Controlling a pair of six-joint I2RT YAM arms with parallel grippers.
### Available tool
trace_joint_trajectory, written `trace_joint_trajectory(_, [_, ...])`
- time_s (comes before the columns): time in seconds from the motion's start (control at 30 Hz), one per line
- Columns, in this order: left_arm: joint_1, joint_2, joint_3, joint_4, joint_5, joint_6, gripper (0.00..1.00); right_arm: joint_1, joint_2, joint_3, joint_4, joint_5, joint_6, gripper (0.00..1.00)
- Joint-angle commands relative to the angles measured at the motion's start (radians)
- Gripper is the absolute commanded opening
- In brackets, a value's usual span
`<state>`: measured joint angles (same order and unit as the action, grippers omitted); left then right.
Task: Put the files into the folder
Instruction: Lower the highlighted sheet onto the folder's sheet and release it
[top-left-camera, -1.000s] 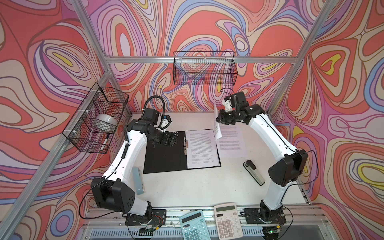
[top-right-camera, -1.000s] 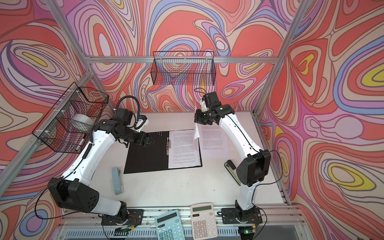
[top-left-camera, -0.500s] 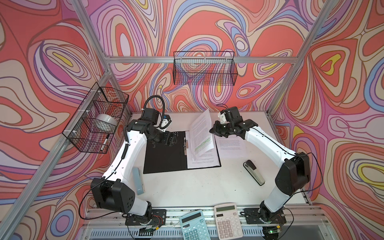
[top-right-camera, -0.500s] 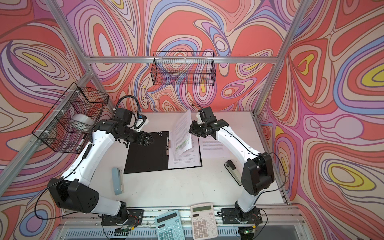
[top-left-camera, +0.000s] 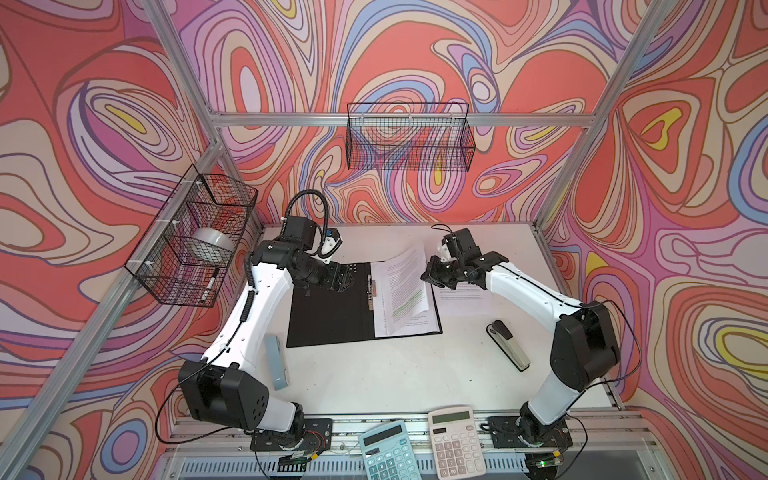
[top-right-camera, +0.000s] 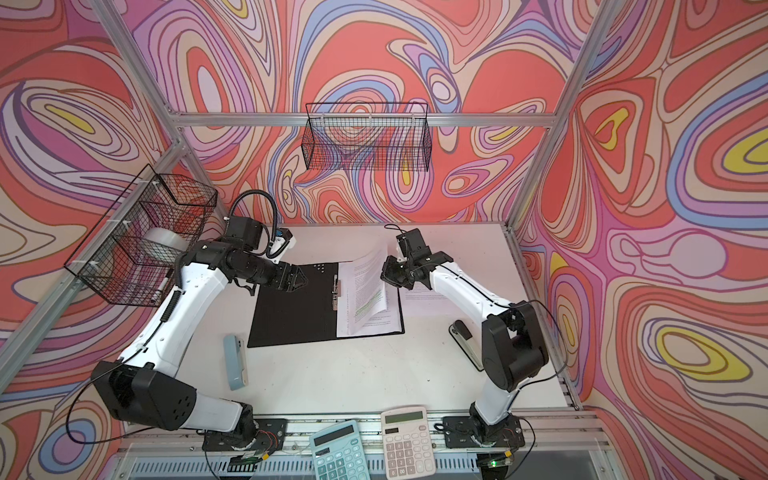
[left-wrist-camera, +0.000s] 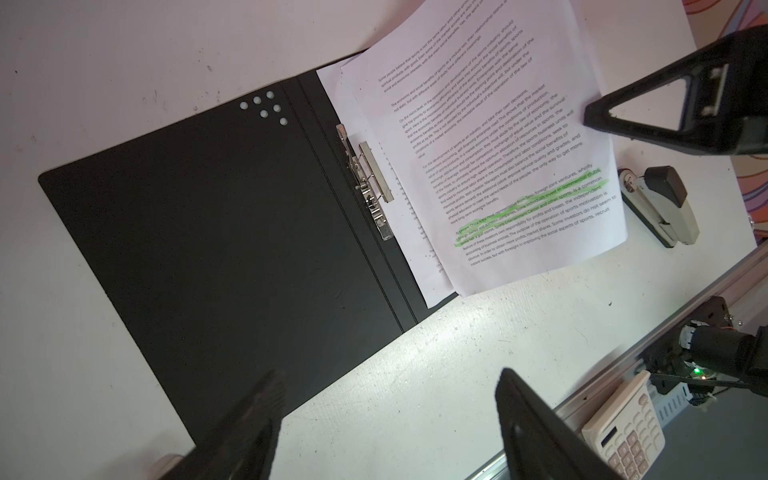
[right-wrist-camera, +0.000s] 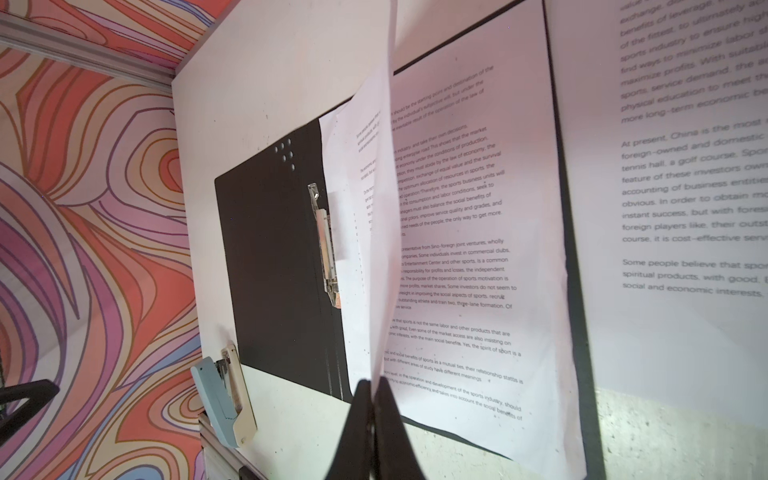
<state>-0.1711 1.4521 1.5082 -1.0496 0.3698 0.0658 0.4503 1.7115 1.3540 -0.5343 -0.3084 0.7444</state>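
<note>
- Which step now?
- Bringing the green-marked sheet (left-wrist-camera: 498, 174) over to the folder (top-left-camera: 328, 311); pinched at one edge by the right gripper (right-wrist-camera: 374, 392), shut tight on the paper; hanging tilted above the folder's right half, over the flat sheet (right-wrist-camera: 457, 270) already lying there; cannot tell if touching it.
- And the left gripper (top-left-camera: 341, 279)?
- Wide apart, holding nothing; hovering over the far part of the left flap.
- And the folder?
- Lying open in the middle of the table (top-left-camera: 374, 374), black side up, clip (left-wrist-camera: 368, 183) by the spine.
- Next?
- Most likely laying the paper down flat, edges lined up with the flat sheet, then letting go; better not to snag on the clip; after that, fetching the last sheet (top-left-camera: 465, 307), lying on the table just right of the folder.
- Different from a second ago?
- Yes; back then held up further right, above the last sheet; now swung left over the folder and hanging lower; left gripper in the same spot, just as wide.
</note>
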Motion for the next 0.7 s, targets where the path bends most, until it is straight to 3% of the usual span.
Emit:
trace_joint_trajectory(0.0, [0.001,-0.027,-0.018,0.0,0.011,-0.008,0.8,0.001,0.025,-0.019,-0.049,0.055,-0.032,0.01])
trace_joint_trajectory(0.37, [0.002,-0.025,-0.019,0.002,0.013,-0.008,0.8,0.004,0.055,-0.059,-0.043,0.088,-0.034,0.12])
trace_joint_trajectory(0.67, [0.003,-0.023,-0.017,0.0,0.02,-0.009,0.8,0.014,0.109,-0.057,-0.068,0.132,-0.046,0.3])
